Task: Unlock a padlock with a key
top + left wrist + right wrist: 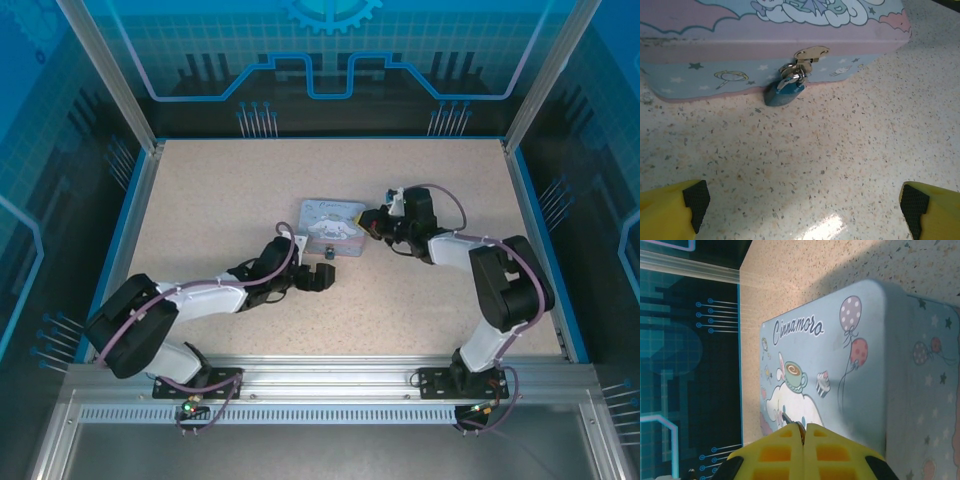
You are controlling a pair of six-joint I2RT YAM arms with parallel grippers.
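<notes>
The padlock [785, 93], a small teal body with a silver shackle, hangs from the hasp [810, 52] on the front of the pastel tin box [715, 45]. Its lower edge rests on the table. My left gripper [802, 210] is open, its yellow fingers [687, 207] spread wide on the near side of the padlock and apart from it. In the top view the left gripper [319, 276] sits just in front of the padlock [329, 250]. My right gripper [803, 432] is shut on the key [788, 419], whose thin dark tip pokes out over the box lid [830, 355].
The tin box [333, 222] lies near the middle of the speckled table [220, 200], with the right gripper [371, 222] at its right edge. Blue walls and aluminium posts ring the table. Bare tabletop lies between the left fingers.
</notes>
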